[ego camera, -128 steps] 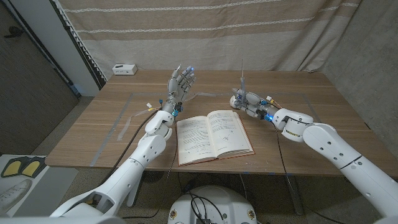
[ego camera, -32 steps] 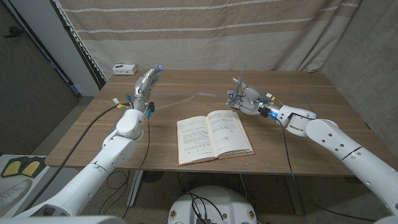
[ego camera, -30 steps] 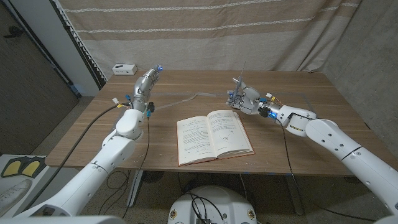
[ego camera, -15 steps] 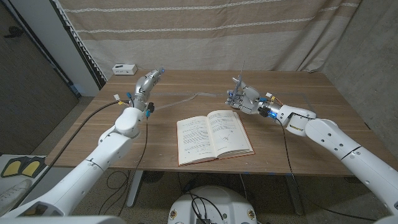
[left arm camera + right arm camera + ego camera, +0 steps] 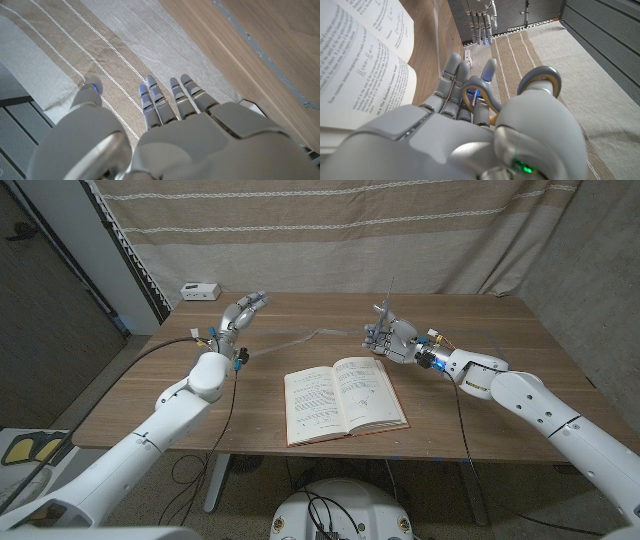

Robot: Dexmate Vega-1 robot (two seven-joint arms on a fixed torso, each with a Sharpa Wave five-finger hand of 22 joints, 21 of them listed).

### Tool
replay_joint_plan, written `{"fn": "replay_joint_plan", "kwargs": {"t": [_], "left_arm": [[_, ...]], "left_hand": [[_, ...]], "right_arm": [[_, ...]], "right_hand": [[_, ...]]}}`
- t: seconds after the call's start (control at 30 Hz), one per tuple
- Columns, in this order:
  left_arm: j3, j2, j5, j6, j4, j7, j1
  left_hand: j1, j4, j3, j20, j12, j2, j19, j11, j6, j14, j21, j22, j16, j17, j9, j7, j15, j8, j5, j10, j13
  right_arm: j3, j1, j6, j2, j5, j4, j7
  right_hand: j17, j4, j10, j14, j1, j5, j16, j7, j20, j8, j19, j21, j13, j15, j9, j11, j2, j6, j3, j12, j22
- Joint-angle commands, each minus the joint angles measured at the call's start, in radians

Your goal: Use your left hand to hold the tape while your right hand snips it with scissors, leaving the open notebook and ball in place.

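Strip of clear tape [image 5: 300,336] lies flat on the wooden table [image 5: 480,340], long axis running roughly left–right, between the two hands and beyond the open notebook with printed pages [image 5: 343,397]. Left hand [image 5: 243,310] is raised off to the tape's left end, fingers spread, holding nothing – likely the nearer one. Right hand [image 5: 392,336] sits just past the right end, gripping grey-handled scissors [image 5: 385,308] with blades pointing up. Tape looks thin, see-through, faint against the wood. Can't make out the ball.
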Motion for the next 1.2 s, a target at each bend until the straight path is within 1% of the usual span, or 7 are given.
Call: {"fn": "replay_joint_plan", "kwargs": {"t": [0.03, 0.43, 0.6, 0.73, 0.97, 1.1, 1.2], "left_arm": [[0.037, 0.025, 0.07, 0.035, 0.036, -0.027, -0.051], [0.084, 0.041, 0.156, 0.083, 0.057, -0.037, -0.102], [0.103, 0.035, 0.2, 0.049, 0.092, -0.018, -0.119], [0.116, 0.028, 0.24, 0.029, 0.117, 0.004, -0.13], [0.148, 0.026, 0.309, 0.058, 0.146, 0.011, -0.163], [0.164, 0.029, 0.303, -0.025, 0.209, -0.032, -0.192], [0.176, 0.035, 0.327, -0.012, 0.212, -0.044, -0.203]], "left_hand": [[0.011, 0.001, 0.002, -0.018, 0.004, -0.004, -0.004, 0.009, 0.027, 0.011, -0.001, 0.004, 0.004, 0.004, -0.002, -0.026, -0.149, 0.018, -0.001, -0.013, 0.003], [0.002, 0.009, -0.008, -0.025, -0.001, -0.011, -0.002, 0.02, 0.046, 0.006, 0.001, 0.006, 0.004, 0.008, -0.003, 0.018, -0.147, 0.029, -0.004, -0.04, 0.002], [-0.007, 0.014, -0.014, -0.026, 0.005, -0.013, 0.0, 0.016, 0.055, 0.018, 0.002, 0.006, 0.01, 0.01, -0.004, 0.019, -0.152, 0.033, -0.007, -0.032, 0.002], [-0.033, 0.026, -0.037, -0.049, 0.04, -0.02, 0.013, -0.008, 0.125, 0.079, 0.007, 0.006, 0.026, 0.012, -0.006, 0.014, -0.174, 0.055, -0.012, 0.053, 0.0], [-0.032, 0.025, -0.038, -0.047, 0.038, -0.019, 0.019, -0.008, 0.127, 0.091, 0.009, 0.006, 0.028, 0.012, -0.006, 0.013, -0.175, 0.055, -0.012, 0.05, -0.001], [-0.027, 0.023, -0.038, -0.043, 0.037, -0.017, 0.016, -0.004, 0.118, 0.099, 0.007, 0.006, 0.029, 0.012, -0.007, 0.012, -0.175, 0.049, -0.011, 0.048, -0.001], [-0.028, 0.023, -0.041, -0.045, 0.041, -0.019, 0.012, -0.006, 0.118, 0.108, 0.006, 0.005, 0.031, 0.013, -0.007, 0.009, -0.176, 0.049, -0.01, 0.056, 0.0]], "right_arm": [[0.006, -0.009, 0.008, -0.004, -0.002, -0.007, 0.003], [0.007, -0.01, 0.015, -0.01, -0.012, -0.013, 0.005], [0.007, -0.011, 0.018, -0.012, -0.014, -0.018, 0.004], [0.006, -0.015, 0.027, -0.008, -0.017, -0.019, 0.006], [0.005, -0.018, 0.033, -0.006, -0.02, -0.028, 0.0], [0.006, -0.019, 0.034, -0.008, -0.019, -0.03, 0.004], [0.007, -0.022, 0.038, -0.01, -0.021, -0.034, 0.003]], "right_hand": [[-0.005, -0.004, 0.006, 0.011, 0.007, 0.009, -0.009, 0.001, -0.026, -0.009, 0.013, -0.006, -0.007, -0.015, -0.011, 0.004, 0.009, -0.002, -0.004, -0.006, 0.003], [-0.016, -0.006, 0.009, 0.022, 0.01, 0.01, -0.026, 0.0, -0.028, -0.017, 0.021, -0.015, -0.014, -0.017, -0.024, 0.002, 0.012, 0.004, -0.008, -0.005, 0.003], [-0.017, -0.007, 0.009, 0.026, 0.011, 0.01, -0.031, -0.001, -0.028, -0.018, 0.023, -0.019, -0.017, -0.02, -0.024, 0.001, 0.013, 0.007, -0.011, -0.005, 0.003], [-0.016, -0.005, 0.007, 0.027, 0.009, 0.01, -0.033, 0.0, -0.028, -0.019, 0.024, -0.022, -0.016, -0.019, -0.025, 0.001, 0.015, 0.007, -0.012, -0.003, 0.003], [-0.028, -0.003, 0.004, 0.03, 0.005, 0.01, -0.05, 0.0, -0.028, -0.022, 0.026, -0.027, -0.016, -0.02, -0.025, 0.001, 0.017, 0.006, -0.016, -0.002, 0.003], [-0.029, -0.003, 0.003, 0.034, 0.006, 0.01, -0.054, -0.001, -0.029, -0.022, 0.027, -0.029, -0.016, -0.019, -0.023, 0.001, 0.018, 0.003, -0.017, -0.001, 0.003], [-0.029, -0.004, 0.002, 0.035, 0.007, 0.01, -0.056, 0.0, -0.029, -0.022, 0.028, -0.03, -0.014, -0.018, -0.024, 0.001, 0.018, 0.006, -0.017, 0.001, 0.003]]}}
